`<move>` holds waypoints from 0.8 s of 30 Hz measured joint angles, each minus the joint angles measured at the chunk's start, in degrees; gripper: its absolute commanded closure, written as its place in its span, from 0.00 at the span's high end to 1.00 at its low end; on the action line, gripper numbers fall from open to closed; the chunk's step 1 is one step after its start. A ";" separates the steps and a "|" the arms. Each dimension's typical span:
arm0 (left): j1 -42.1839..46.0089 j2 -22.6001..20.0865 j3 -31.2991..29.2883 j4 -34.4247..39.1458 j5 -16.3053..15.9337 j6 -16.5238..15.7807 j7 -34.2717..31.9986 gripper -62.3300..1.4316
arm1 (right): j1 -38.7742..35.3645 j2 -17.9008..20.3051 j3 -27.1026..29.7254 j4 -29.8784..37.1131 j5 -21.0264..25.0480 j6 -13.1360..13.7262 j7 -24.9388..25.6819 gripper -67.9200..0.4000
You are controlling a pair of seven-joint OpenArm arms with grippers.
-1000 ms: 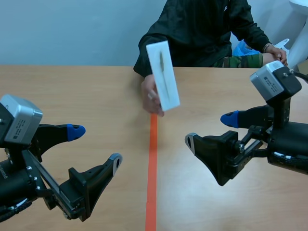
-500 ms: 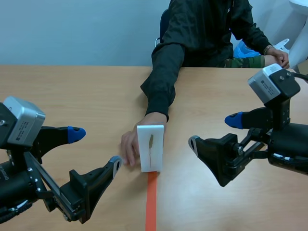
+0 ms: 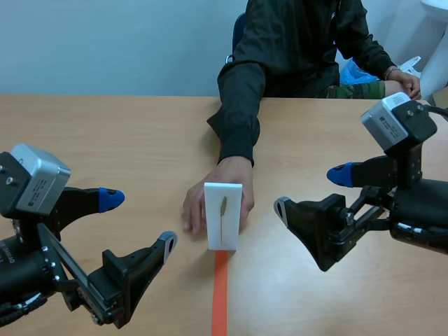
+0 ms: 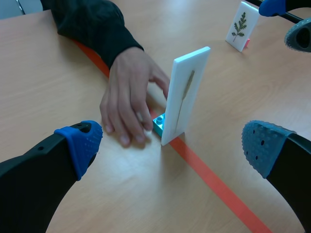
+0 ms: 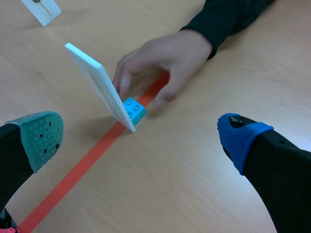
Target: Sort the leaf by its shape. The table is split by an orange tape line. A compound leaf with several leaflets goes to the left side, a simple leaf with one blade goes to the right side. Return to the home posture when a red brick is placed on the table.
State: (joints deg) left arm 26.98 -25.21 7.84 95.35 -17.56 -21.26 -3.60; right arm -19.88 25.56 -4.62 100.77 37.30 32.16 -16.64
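The sorting of this leaf has not begun: the white card (image 3: pixel 223 215) bearing one narrow blade stands upright on its teal brick base (image 4: pixel 158 124), right on the orange tape line (image 3: pixel 220 294) in the middle of the table (image 3: pixel 105 140), with a person's hand (image 4: pixel 127 94) touching it from behind. The left end effector (image 3: pixel 138 221) and the right end effector (image 3: pixel 309 190) hover wide open on either side of it, holding nothing — neither is near a grasp. Judging the leaf simple, everything is left: once the hand clears, take the card and set it on the right side; no red brick shows.
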 measured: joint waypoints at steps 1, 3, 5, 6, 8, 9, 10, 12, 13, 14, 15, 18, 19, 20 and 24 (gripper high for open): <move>0.00 0.00 0.00 0.00 0.00 0.00 0.00 0.99 | 0.00 0.00 0.00 0.00 0.00 0.00 0.00 1.00; 0.00 0.00 0.00 0.00 0.00 0.00 0.61 0.99 | 0.00 0.00 0.00 0.00 0.00 0.00 0.00 1.00; -0.02 0.00 0.00 -0.02 0.09 0.00 1.75 0.99 | 0.00 0.00 0.00 0.00 0.00 0.00 0.00 1.00; -0.02 0.00 0.00 -0.15 0.48 0.00 1.62 0.99 | 0.00 0.00 0.00 0.00 0.00 0.00 0.00 1.00; -0.44 0.00 0.00 -0.83 1.36 -0.39 1.64 0.99 | 0.00 0.00 0.00 0.00 0.00 0.00 0.00 1.00; -0.96 0.00 0.04 -1.57 1.33 -0.39 1.62 0.99 | 0.00 0.00 0.00 0.00 0.00 0.00 0.00 1.00; -1.64 0.00 0.35 -2.58 1.31 -0.39 1.57 0.99 | 0.00 0.00 0.00 0.00 0.00 0.00 0.00 1.00; -3.63 0.00 1.33 -5.46 1.53 -0.37 1.42 0.99 | 0.00 0.00 0.00 0.00 0.00 0.00 0.02 1.00; -4.87 0.17 2.01 -7.32 2.23 -0.42 1.16 0.99 | 0.00 0.00 0.00 0.00 0.00 0.00 0.00 1.00; -6.05 0.37 2.67 -9.14 2.67 -0.57 0.96 0.99 | 0.00 0.00 0.00 0.00 0.00 0.00 0.00 1.00; -7.26 0.46 3.50 -11.02 2.82 -0.87 0.48 0.99 | 0.00 0.00 0.00 0.00 0.00 0.00 0.00 1.00; -10.91 1.07 6.29 -16.31 4.57 -1.20 -1.81 0.99 | 0.00 0.00 0.00 0.00 0.00 0.00 0.00 1.00; -12.15 1.42 7.26 -17.94 4.94 -1.31 -2.45 0.99 | 0.00 0.00 0.00 0.00 -0.02 0.00 0.00 1.00; -13.42 1.75 8.35 -19.52 5.14 -1.36 -3.21 0.99 | 0.00 0.00 0.00 0.00 -0.28 -0.07 0.04 1.00; -18.53 3.34 12.31 -24.96 8.04 -1.44 -5.42 0.99 | 0.00 0.00 0.00 0.00 -1.97 -1.29 0.00 1.00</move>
State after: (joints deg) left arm 8.45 -21.87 20.14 70.39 -9.52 -22.70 -9.02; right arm -19.88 25.56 -4.62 100.77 35.33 30.87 -16.64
